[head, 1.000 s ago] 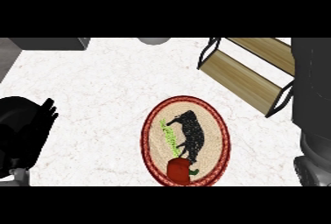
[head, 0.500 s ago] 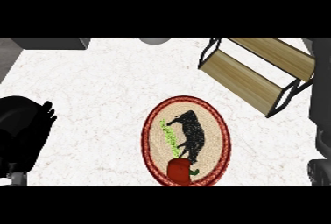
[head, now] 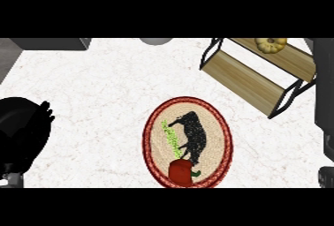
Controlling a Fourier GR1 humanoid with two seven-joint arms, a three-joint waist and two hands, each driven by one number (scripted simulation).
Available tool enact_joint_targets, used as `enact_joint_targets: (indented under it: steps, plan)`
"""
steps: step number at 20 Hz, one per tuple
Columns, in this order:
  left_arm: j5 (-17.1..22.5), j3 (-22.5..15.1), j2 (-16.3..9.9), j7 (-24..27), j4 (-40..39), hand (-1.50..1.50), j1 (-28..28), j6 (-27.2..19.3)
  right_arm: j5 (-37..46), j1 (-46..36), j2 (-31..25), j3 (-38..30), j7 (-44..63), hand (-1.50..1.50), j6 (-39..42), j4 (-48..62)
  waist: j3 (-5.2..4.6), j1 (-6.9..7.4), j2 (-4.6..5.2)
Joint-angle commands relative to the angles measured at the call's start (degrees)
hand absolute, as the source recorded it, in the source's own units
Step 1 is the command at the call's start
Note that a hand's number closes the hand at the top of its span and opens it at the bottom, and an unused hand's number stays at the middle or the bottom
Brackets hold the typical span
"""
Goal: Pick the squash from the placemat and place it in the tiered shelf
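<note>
On upper tier of tiered shelf [head: 251, 84], your squash [head: 271, 44] sitting; placemat [head: 187, 142] lying mid-surface [head: 98, 97]; left robot hand [head: 26, 128] resting at left edge, fingers apart, holding nothing.

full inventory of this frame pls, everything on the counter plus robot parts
squash: 1, yellow, on the top tier of the shelf, upper right
tiered shelf: 1, wood boards with black frame, upper right
placemat: 1, oval, tan with red rim and black animal figure, centre
red vegetable: 1, red with green stem, on the placemat's lower end
counter: 1, white marbled
left hand: 1, black, resting at left edge
right forearm: 1, dark grey, along right edge
</note>
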State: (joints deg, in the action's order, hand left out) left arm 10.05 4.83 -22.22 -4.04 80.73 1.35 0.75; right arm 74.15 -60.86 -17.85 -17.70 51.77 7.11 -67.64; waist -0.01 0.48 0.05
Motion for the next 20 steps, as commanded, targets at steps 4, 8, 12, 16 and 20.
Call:
enact_joint_targets:
  steps: [4, 8, 12, 16, 20]
  plan:
    - [-1.1, -0.7, 1.3, -3.8, 4.5, 0.00, 0.4, -1.2, -5.1, -1.1, -0.3, -3.1, -2.3, -1.50, -7.4, 0.7, 0.05, 0.39, -0.04]
    - [-2.4, -0.5, 2.0, -2.2, 2.0, 0.00, -0.1, -1.9, -11.0, 1.4, 0.3, -7.2, -2.2, -1.50, -8.7, -6.3, 0.06, -0.47, -0.20]
    - [-2.0, 0.3, 1.7, -2.8, 2.1, 0.00, -0.2, -1.1, -15.3, 0.9, 0.8, -8.7, -0.4, -1.50, -8.1, -10.7, 0.04, -0.40, -0.20]
    - [-2.1, 1.2, 1.4, -2.1, 0.0, 0.00, -1.7, -0.5, -17.7, 0.9, 1.8, -8.1, 3.2, -1.50, -6.5, -21.5, 0.00, -1.09, -0.38]
    - [-0.8, 2.3, 1.0, -3.1, 1.5, 0.00, 0.3, 0.6, -19.8, 2.4, 0.5, -8.1, 7.2, -1.50, -2.1, -33.7, 0.00, -1.58, -0.69]
